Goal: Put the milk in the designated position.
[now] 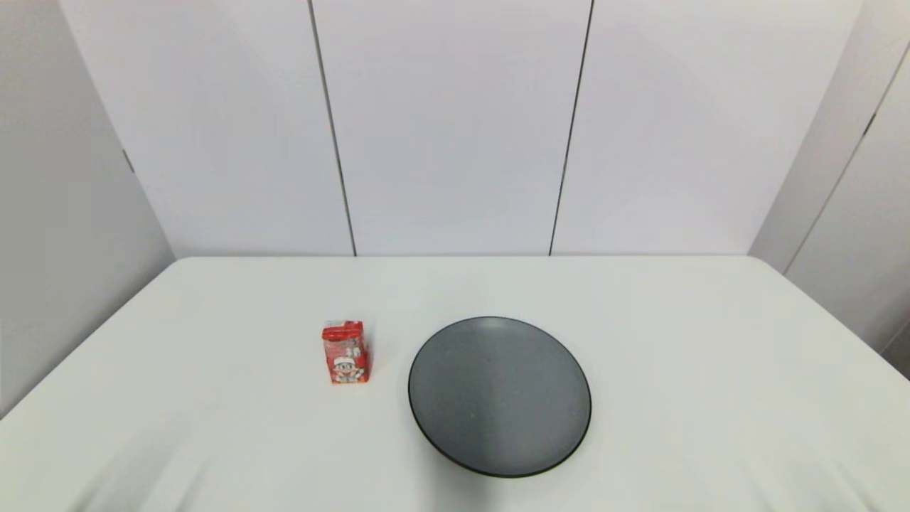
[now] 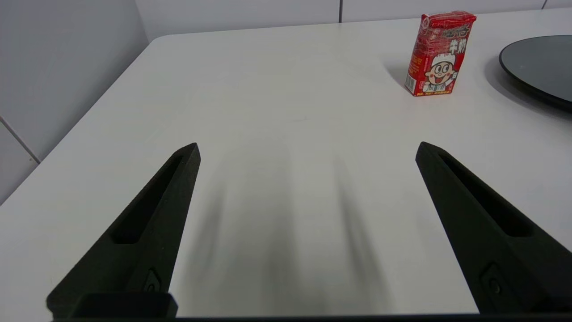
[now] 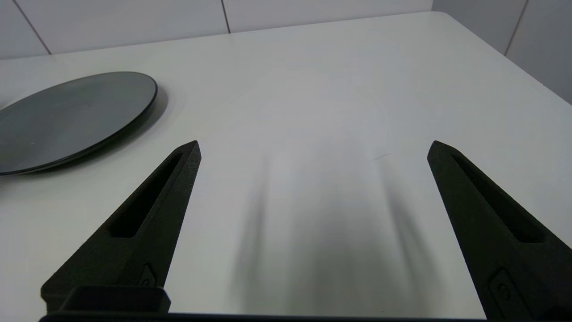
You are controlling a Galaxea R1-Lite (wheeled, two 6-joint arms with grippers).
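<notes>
The milk (image 1: pixel 345 353) is a small red carton with a cartoon figure on its front, standing upright on the white table just left of the plate. The left wrist view shows the milk (image 2: pixel 439 53) well beyond my left gripper (image 2: pixel 307 150), which is open with nothing between its fingers. My right gripper (image 3: pixel 313 148) is also open and holds nothing, hovering over bare tabletop to the right of the plate. Neither arm shows in the head view. The designated position carries no mark that I can see on the tabletop.
A round dark grey plate (image 1: pixel 499 395) lies in the middle of the white table (image 1: pixel 711 341), with nothing on it. Its rim also appears as the plate (image 2: pixel 536 62) in the left wrist view and the plate (image 3: pixel 71 116) in the right wrist view. White wall panels stand behind.
</notes>
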